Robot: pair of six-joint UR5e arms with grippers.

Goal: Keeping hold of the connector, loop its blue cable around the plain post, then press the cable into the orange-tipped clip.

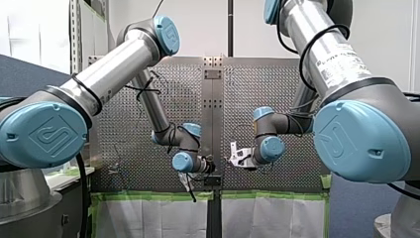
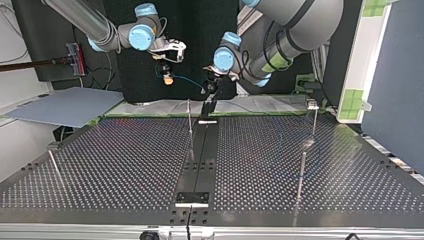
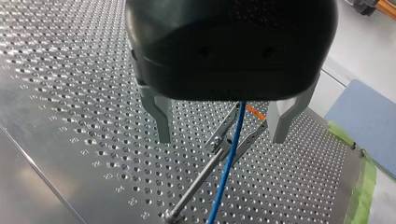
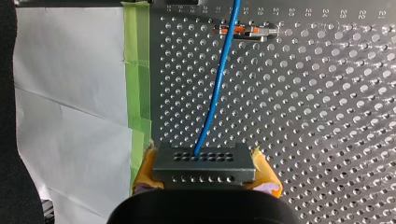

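Perforated metal table [image 4: 327, 116] fills most of the right wrist view, edged by green tape [image 4: 137, 70] and white paper [image 4: 70, 93]. A row of small numerals is stamped by the holes near the orange-tipped clip [image 4: 243, 31]; 22, 23 and 24 can be made out, the rest are too faint. My right gripper [image 4: 204, 176] is clenched on the connector [image 4: 204, 161], a dark block with two rows of holes pinched between yellow pads [image 4: 268, 179], well back from the clip. The blue cable [image 4: 215, 98] leaves the connector's face and runs straight toward the clip, crossing it at its orange end. In the left wrist view my left gripper [image 3: 219, 140] hangs right over the clip with its metal fingers [image 3: 161, 116] spread wide, gripping nothing. The clip's fork and the cable lie between them, though whether the cable is seated I cannot tell. In the front view the blue joint caps [image 1: 44, 136] carry an embossed logo mark, and my right arm's tube bears a printed label [image 1: 341, 54] — too small to read.
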